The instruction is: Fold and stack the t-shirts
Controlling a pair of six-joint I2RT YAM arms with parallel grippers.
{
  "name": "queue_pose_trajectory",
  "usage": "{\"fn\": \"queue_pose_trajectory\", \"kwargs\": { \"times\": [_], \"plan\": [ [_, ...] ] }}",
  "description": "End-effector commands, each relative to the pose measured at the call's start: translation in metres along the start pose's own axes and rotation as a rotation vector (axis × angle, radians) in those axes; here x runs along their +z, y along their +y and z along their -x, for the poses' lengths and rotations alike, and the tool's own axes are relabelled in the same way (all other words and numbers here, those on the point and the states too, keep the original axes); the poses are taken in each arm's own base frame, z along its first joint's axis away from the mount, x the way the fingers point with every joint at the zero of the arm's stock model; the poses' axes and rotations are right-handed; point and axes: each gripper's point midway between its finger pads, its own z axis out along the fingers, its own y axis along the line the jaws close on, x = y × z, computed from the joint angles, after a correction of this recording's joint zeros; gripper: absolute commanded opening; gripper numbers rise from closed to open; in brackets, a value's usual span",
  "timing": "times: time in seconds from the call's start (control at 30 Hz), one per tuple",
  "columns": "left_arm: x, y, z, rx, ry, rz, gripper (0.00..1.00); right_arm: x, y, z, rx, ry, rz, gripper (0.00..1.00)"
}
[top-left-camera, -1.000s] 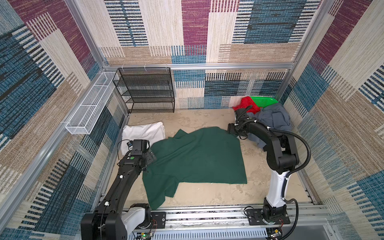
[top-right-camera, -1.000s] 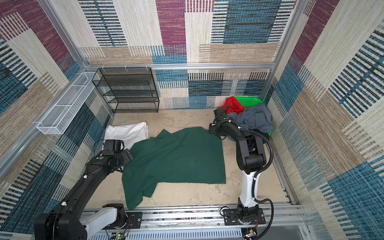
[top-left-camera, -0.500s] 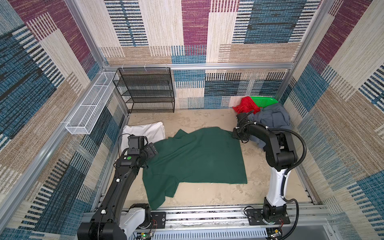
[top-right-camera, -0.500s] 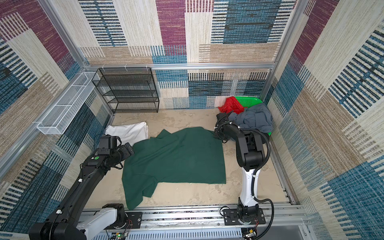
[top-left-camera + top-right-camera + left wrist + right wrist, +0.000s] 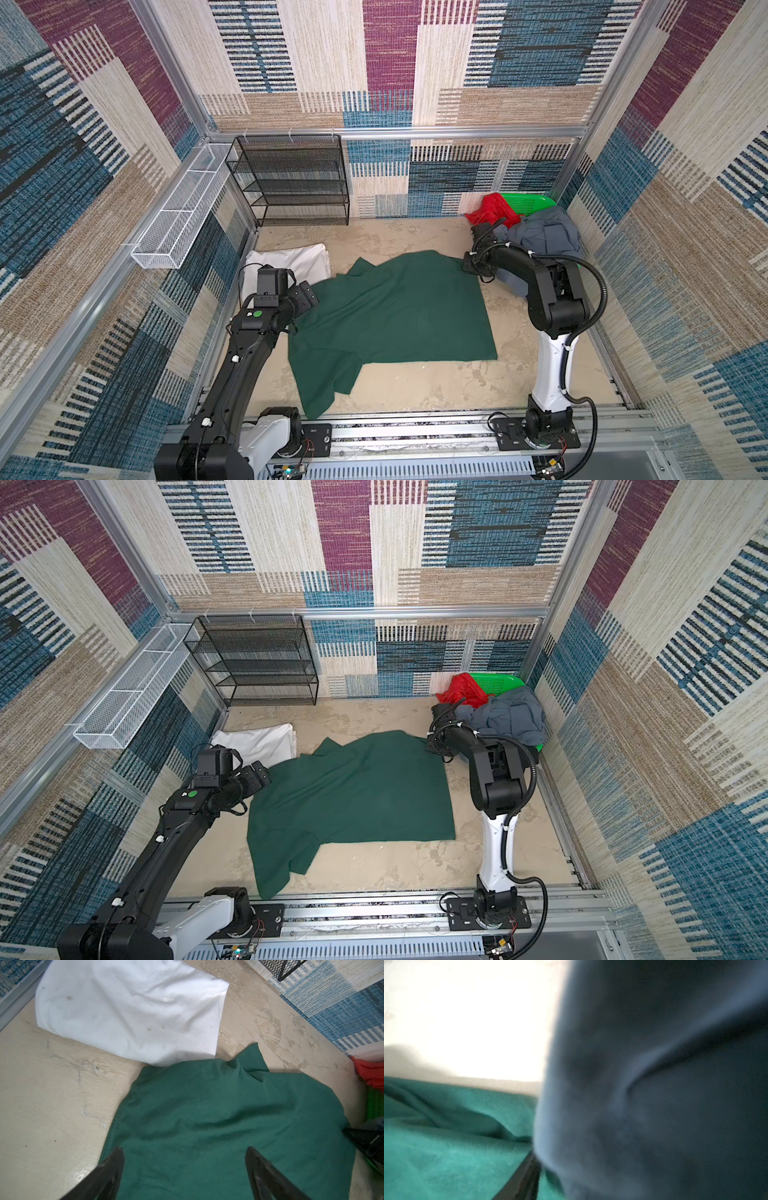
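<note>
The dark green t-shirt (image 5: 395, 316) lies spread at the centre of the tabletop (image 5: 415, 390). Its body runs broadly from 9 to 3 o'clock, and one loose flap trails off toward 7 o'clock, almost to the front rail (image 5: 415, 432).

The left pincer (image 5: 184, 1151) hovers just over the shirt's 9 o'clock edge with its jaws spread wide and nothing between them. From there the cloth stretches away toward 3 o'clock. This arm is judged the nearer one for the left hem and the trailing flap.

The right pincer (image 5: 471, 266) sits at the shirt's far corner, about 1 o'clock. Whether it has that corner pinched cannot be told. Its wrist view is mostly filled by blurred grey-blue cloth, with only one dark finger (image 5: 527, 1178) showing beside the green.

The folded white t-shirt (image 5: 291, 264) lies at 10 o'clock, and a corner of the green shirt touches or just overlaps it. At 2 o'clock the grey-blue t-shirt (image 5: 544, 237) and the red t-shirt (image 5: 490, 210) are heaped on the green basket (image 5: 528, 203), close against the right arm.

Bare tabletop is open at 6 and 4 o'clock, and again at 12 o'clock before the black wire rack (image 5: 291, 183). Any fold is best swung into that room.
</note>
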Motion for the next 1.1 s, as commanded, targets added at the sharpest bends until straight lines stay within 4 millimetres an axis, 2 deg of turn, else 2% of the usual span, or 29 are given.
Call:
{"fn": "queue_pose_trajectory", "kwargs": {
  "times": [0.0, 0.1, 0.27, 0.4, 0.7, 0.87, 0.93, 1.0, 1.07],
  "plan": [
    [-0.003, -0.006, 0.005, 0.032, -0.01, -0.025, 0.91, -0.015, 0.007, 0.012, 0.012, -0.03, 0.041, 0.55],
    [-0.003, -0.009, 0.005, 0.029, -0.01, -0.037, 0.91, -0.02, 0.009, 0.019, 0.03, -0.038, 0.077, 0.53],
    [-0.004, -0.012, 0.004, 0.038, -0.005, -0.057, 0.91, -0.014, 0.0, 0.023, 0.095, -0.034, 0.112, 0.51],
    [-0.005, -0.012, 0.003, 0.04, -0.002, -0.059, 0.91, -0.004, -0.004, 0.019, 0.089, -0.013, 0.087, 0.46],
    [-0.006, -0.014, 0.003, 0.037, -0.007, -0.073, 0.91, 0.01, 0.001, 0.005, 0.079, 0.033, 0.12, 0.4],
    [-0.001, -0.016, 0.002, 0.041, 0.007, -0.078, 0.91, 0.015, -0.003, 0.007, 0.064, 0.026, 0.091, 0.35],
    [0.001, -0.017, 0.002, 0.044, 0.014, -0.08, 0.91, 0.018, -0.006, 0.009, 0.051, 0.027, 0.071, 0.31],
    [0.003, -0.018, 0.002, 0.045, 0.02, -0.082, 0.91, 0.024, -0.007, 0.006, 0.038, 0.043, 0.065, 0.19],
    [0.005, -0.018, 0.001, 0.047, 0.025, -0.082, 0.91, 0.024, -0.005, 0.012, 0.03, 0.037, 0.068, 0.08]
  ]
}}
